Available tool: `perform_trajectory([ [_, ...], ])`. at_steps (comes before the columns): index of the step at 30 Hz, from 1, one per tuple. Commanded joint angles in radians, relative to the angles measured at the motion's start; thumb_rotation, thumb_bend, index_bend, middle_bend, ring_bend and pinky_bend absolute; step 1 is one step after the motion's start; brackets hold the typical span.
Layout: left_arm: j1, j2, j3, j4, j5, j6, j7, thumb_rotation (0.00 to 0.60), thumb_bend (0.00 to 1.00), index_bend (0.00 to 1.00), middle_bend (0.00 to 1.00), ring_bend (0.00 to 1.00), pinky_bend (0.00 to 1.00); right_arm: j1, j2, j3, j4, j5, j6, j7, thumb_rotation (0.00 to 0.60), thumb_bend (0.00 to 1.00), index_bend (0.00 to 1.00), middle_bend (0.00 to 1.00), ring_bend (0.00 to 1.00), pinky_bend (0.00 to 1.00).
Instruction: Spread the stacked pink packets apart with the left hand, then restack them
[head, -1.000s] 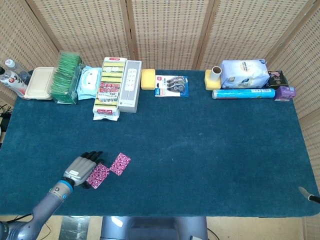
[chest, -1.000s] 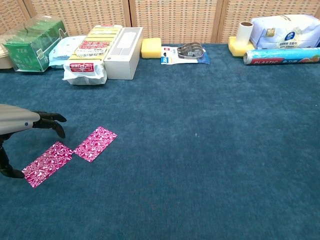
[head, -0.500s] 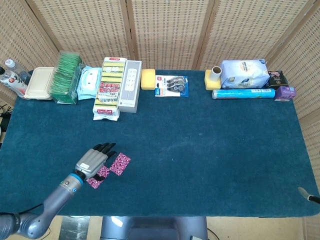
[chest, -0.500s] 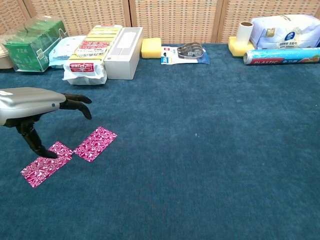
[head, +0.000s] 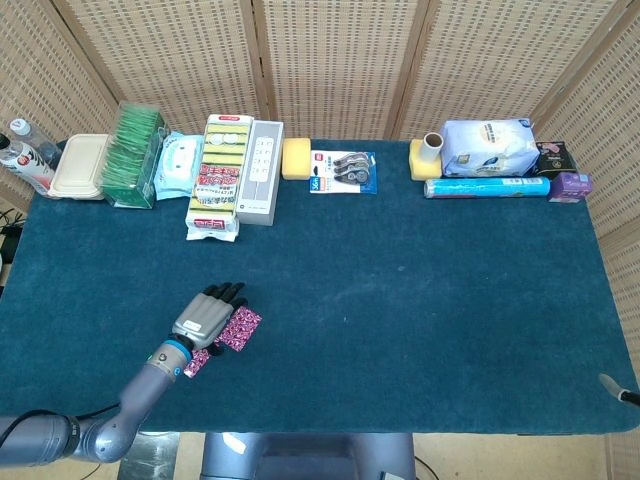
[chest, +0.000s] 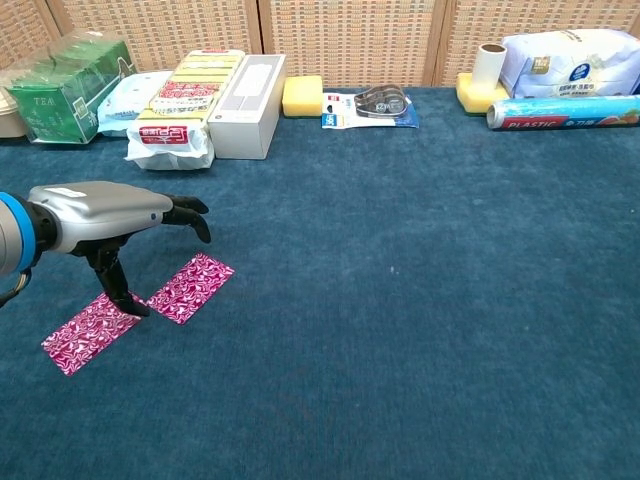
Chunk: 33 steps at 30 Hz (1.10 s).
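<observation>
The left hand (chest: 105, 215) is held palm down over the two pink packets, fingers loosely spread and nothing gripped; one finger (chest: 122, 292) is pressed down at the near packet (chest: 90, 327), by its inner end. The far packet (chest: 190, 287) lies just beside, toward the right. Both long axes run diagonally across the bench (chest: 400, 330). The right hand is barely seen at the head view's lower right corner.

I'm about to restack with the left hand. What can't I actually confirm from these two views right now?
- Head view: the left hand covers most of the near pink packet; its edges are hidden.
- Chest view: whether the thumb tip presses the near pink packet or only hovers is unclear.
- Far pink packet: print too small to read.
- Right hand: only a sliver at the head view's lower right edge; fingers cut off.
</observation>
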<state>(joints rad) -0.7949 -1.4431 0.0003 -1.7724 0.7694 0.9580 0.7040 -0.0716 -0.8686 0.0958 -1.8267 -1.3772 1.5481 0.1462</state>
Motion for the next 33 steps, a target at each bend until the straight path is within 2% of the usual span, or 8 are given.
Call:
perform_trajectory([
  [1, -0.011, -0.003, -0.002, -0.003, -0.022, 0.005, 0.011, 0.600, 0.14, 0.16, 0.00, 0.00, 0.11, 0.000, 0.000, 0.001, 0.000, 0.002, -0.001, -0.001, 0.600, 0.00, 0.08, 0.00, 0.00, 0.00],
  [16, -0.048, -0.028, 0.024, 0.006, -0.086, 0.015, 0.057, 0.600, 0.14, 0.13, 0.00, 0.00, 0.11, 0.000, 0.001, 0.001, 0.000, 0.002, -0.001, 0.001, 0.600, 0.00, 0.08, 0.00, 0.00, 0.00],
  [33, -0.063, -0.058, 0.028, 0.027, -0.098, 0.036, 0.061, 0.600, 0.14, 0.13, 0.00, 0.00, 0.11, 0.000, 0.004, 0.002, 0.002, 0.003, -0.001, 0.010, 0.600, 0.00, 0.08, 0.00, 0.00, 0.00],
])
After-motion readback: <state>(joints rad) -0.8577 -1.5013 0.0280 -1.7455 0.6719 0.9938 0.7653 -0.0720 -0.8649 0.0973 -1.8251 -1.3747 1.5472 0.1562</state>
